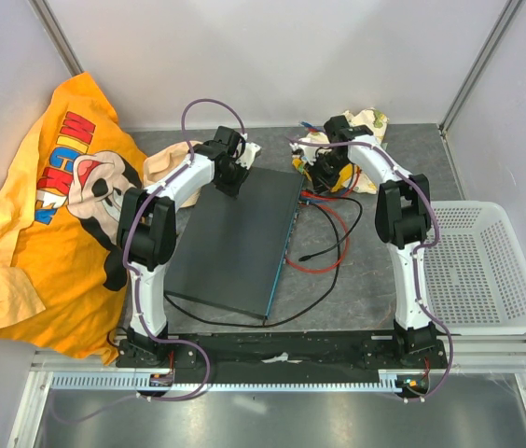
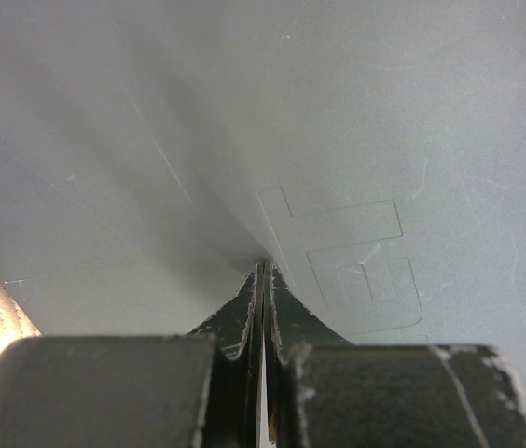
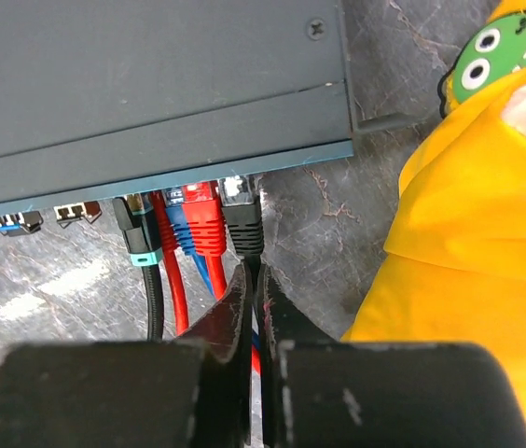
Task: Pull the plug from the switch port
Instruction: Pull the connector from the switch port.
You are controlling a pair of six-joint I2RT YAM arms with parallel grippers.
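Switch (image 1: 235, 243) lies flat at mid-table between the two arms, its teal-edged port side turned toward the right arm. Left gripper (image 2: 263, 271) is pressed together with no gap worth noting, its tips resting on the plain grey top of the switch beside an embossed mark (image 2: 356, 266), at the far end of the box. Right gripper (image 3: 249, 273) is likewise closed, fingertips meeting just behind the boot of the black plug (image 3: 242, 222), which stands last in the row of connectors on the port edge. The black plug's clear head reaches the port face; whether it is fully seated cannot be told. Its cable runs under the closed fingers and is hidden there, so a pinch on the cable cannot be confirmed. Beside the black plug sit a red plug (image 3: 202, 219), a blue plug (image 3: 181, 231), a second red one (image 3: 162, 217) and a black connector with a teal band (image 3: 138, 238). Red and black cables (image 1: 324, 247) loop on the table beside the port edge. A yellow printed shirt (image 1: 48, 215) lies at the left, a white mesh basket (image 1: 515, 308) at the right, and yellow cloth with a green face (image 3: 491, 56) just beside the switch's corner.
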